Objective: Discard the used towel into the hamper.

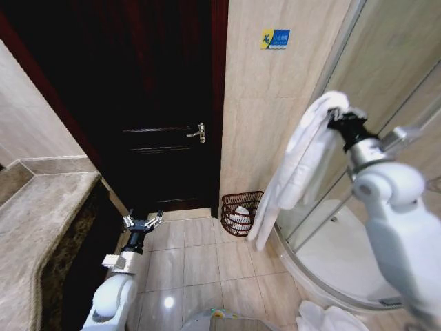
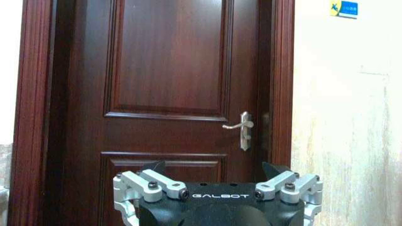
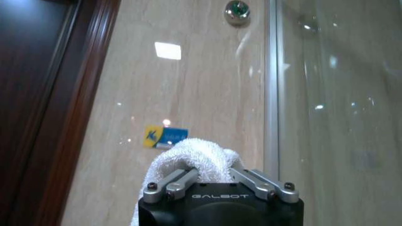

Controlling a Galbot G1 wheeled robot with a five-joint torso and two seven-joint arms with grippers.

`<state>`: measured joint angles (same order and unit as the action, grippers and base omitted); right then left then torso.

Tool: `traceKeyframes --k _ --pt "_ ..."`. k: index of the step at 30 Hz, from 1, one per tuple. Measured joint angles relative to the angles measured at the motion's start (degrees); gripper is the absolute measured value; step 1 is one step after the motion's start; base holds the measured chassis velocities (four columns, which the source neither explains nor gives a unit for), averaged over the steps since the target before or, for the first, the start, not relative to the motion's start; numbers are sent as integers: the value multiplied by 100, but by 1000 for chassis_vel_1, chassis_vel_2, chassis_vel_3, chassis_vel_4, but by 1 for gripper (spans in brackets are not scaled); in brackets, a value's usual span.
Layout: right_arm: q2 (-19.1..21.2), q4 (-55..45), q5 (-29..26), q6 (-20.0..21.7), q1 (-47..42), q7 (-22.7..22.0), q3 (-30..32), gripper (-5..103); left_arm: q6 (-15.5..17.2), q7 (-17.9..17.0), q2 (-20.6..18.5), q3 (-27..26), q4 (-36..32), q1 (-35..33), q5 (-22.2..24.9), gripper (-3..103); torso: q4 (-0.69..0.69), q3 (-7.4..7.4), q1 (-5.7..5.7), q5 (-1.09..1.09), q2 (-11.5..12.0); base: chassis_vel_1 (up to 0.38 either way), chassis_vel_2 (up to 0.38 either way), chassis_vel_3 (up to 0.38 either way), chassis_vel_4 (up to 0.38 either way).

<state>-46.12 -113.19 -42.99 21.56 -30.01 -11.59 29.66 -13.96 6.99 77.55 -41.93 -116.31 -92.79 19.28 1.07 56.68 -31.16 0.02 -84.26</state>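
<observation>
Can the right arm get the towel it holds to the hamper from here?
Probably yes. The right gripper is shut on the towel, held high; the hamper stands open-topped on the floor below its hanging end, with nothing between.

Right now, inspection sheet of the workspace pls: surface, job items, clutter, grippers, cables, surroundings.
Surface: beige tiled floor, glossy, one light reflection.
Job's things: white towel held up high, hanging down beside the shower glass; hamper on the floor at the wall's foot by the door, something white already inside.
Clutter: more white cloth on the floor by the shower base.
Grippers: right gripper raised, shut on the towel; left gripper low, open, holding nothing, facing the door.
Cables: nothing seen.
Surroundings: dark wooden door closed, metal handle; marble counter on the left; curved shower enclosure on the right; blue-yellow wall sticker.
</observation>
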Motion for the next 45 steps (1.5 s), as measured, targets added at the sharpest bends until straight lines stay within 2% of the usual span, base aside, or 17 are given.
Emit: traceKeyframes --k 5,9,10,14,15,18,19,22,27,38,45 --pt "156 521 -209 68 1174 -35 -659 4 -13 -3 3 -31 10 -20 1 100 0 0 0 -2 0 0 0 0 0" --pt "81 1095 -253 82 2108 -56 -1335 4 -23 -4 36 -47 -4 -30 10 100 0 -1 1 -3 -1 0 0 0 0" --pt "81 1095 -253 82 2108 -56 -1335 4 -23 -4 36 -47 -4 -30 10 100 0 -1 1 -3 -1 0 0 0 0" --pt "-497 1986 -255 111 3309 -133 -2081 4 -51 -13 62 -82 -31 -67 34 100 -1 0 0 -3 0 0 0 0 0" --pt "-497 1986 -255 111 3309 -133 -2081 4 -51 -13 62 -82 -31 -67 34 100 -1 0 0 -3 0 0 0 0 0" --pt "-964 2692 -80 58 4013 -104 -2367 4 -55 -27 31 -142 -42 -90 128 100 -2 0 -1 -2 0 0 0 0 0" --pt "-964 2692 -80 58 4013 -104 -2367 4 -55 -27 31 -142 -42 -90 128 100 -2 0 -1 -2 0 0 0 0 0" --pt "-1318 3354 118 -4 4568 -17 -2508 4 -85 -49 -18 -192 -42 -109 223 100 -3 0 -1 -6 -1 0 0 0 0" --pt "-1482 3734 314 -32 4848 87 -2578 4 -135 -59 -87 -234 -29 -171 319 100 0 -1 0 -2 -1 0 0 0 0" --pt "-1770 4056 910 -224 4368 222 -2400 4 -138 -120 -96 -199 -71 -127 324 100 -2 0 0 -1 -1 0 0 0 0" --pt "-1798 4391 1240 -358 4381 336 -2258 4 -192 -174 -89 -201 -79 -171 349 100 -1 0 0 -1 -1 0 0 0 0"
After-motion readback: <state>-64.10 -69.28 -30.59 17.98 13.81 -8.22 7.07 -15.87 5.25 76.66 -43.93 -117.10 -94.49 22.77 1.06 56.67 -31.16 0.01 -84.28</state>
